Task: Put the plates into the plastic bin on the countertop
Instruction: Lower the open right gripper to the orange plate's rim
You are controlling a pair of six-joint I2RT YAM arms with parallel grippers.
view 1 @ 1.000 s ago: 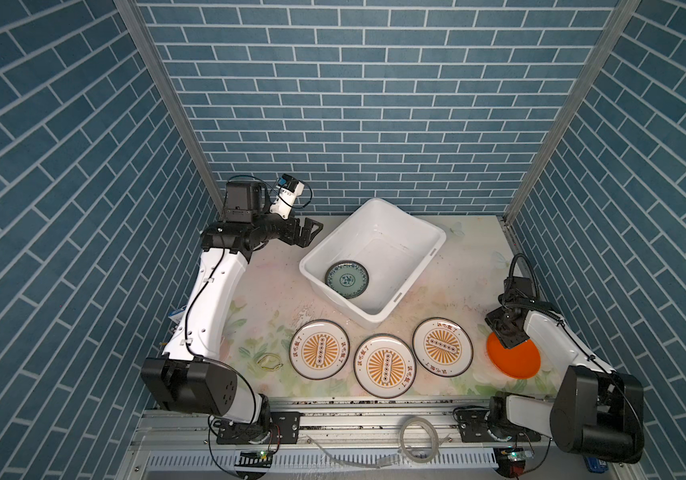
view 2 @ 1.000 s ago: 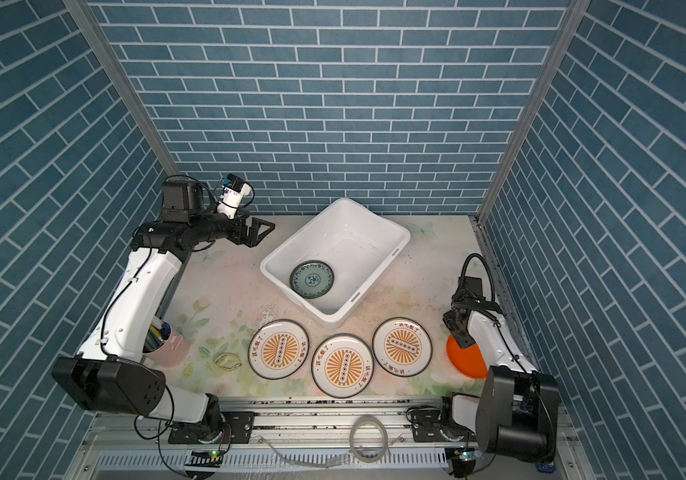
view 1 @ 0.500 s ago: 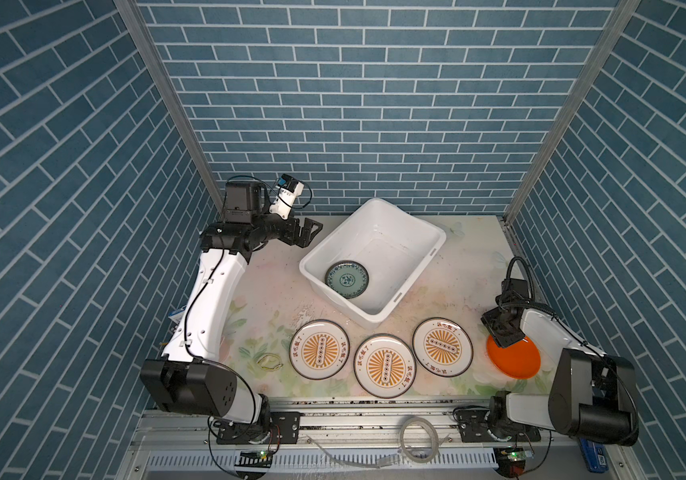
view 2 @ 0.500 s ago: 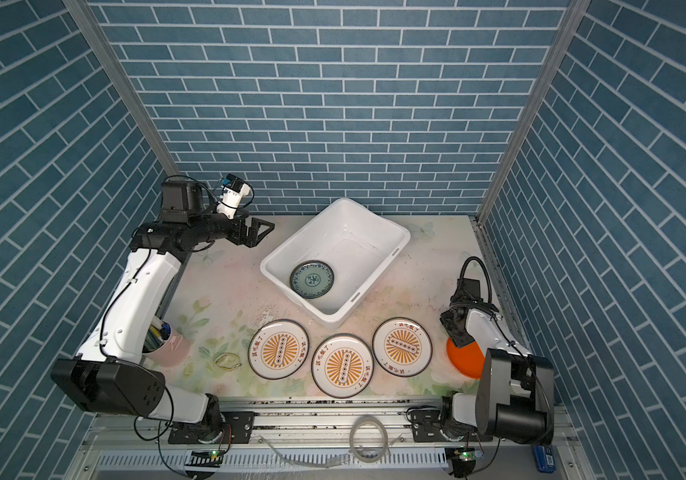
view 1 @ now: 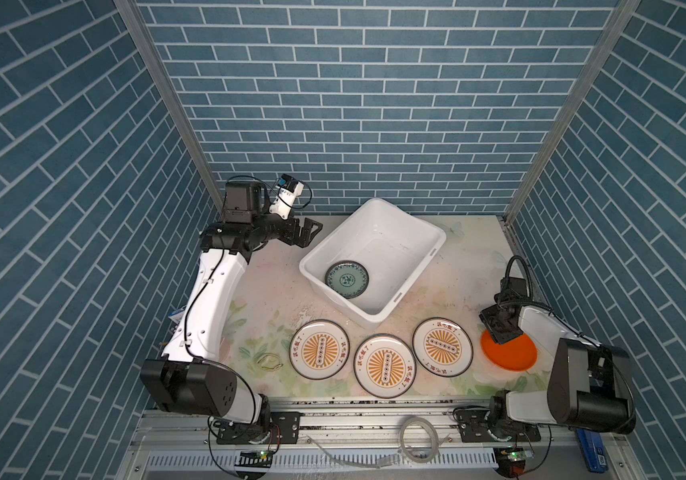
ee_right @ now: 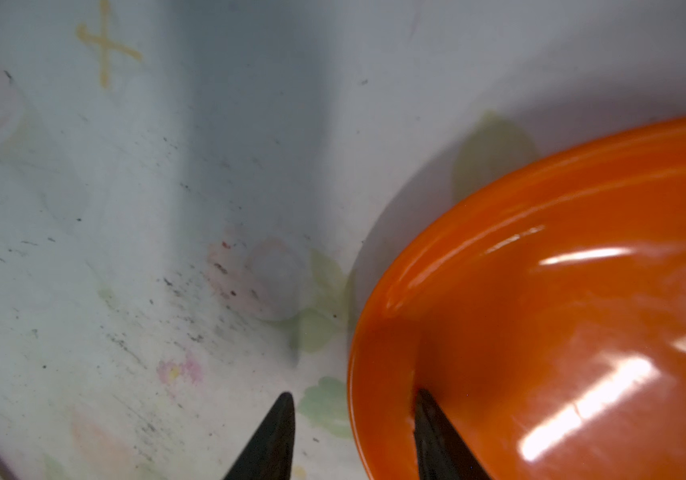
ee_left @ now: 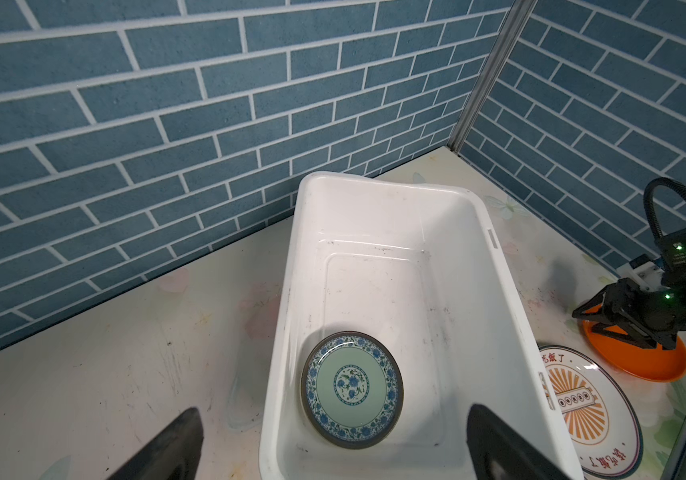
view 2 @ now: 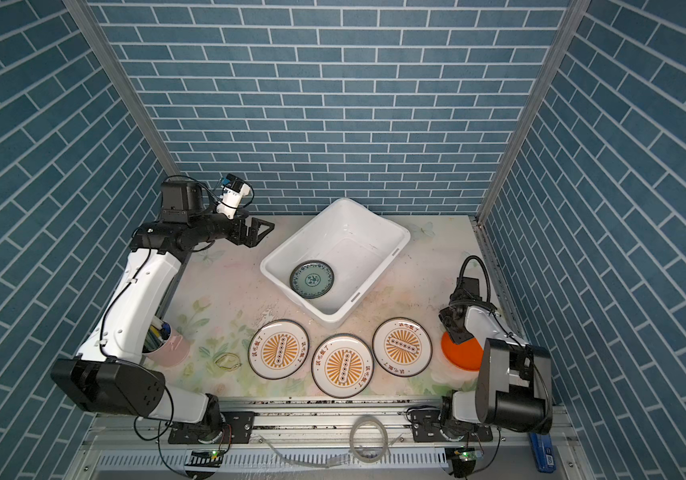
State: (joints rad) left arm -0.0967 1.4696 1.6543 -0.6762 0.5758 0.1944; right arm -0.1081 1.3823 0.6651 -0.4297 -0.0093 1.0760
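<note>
Right gripper (view 1: 499, 332) straddles the rim of the orange plate (view 1: 512, 353) at the tabletop's (view 1: 275, 299) four o'clock edge, one jaw inside the dish, one outside.

The jaws stand partway open around the rim and are not yet pinched on it, as the right wrist view shows. The left gripper (view 1: 308, 232) hangs with jaws wide and empty at ten o'clock, just beside the bin (view 1: 416, 232). The bin sits at centre-rear holding only the teal plate (view 1: 346, 279); three sunburst plates (view 1: 385, 365) lie in a row along the front, at six o'clock. The risk from here, in my judgement: the glossy, sloped rim may slip out of a thin edge grip on lifting, and the plate could drop or skid onto the neighbouring sunburst plate or off the tabletop's near edge.
</note>
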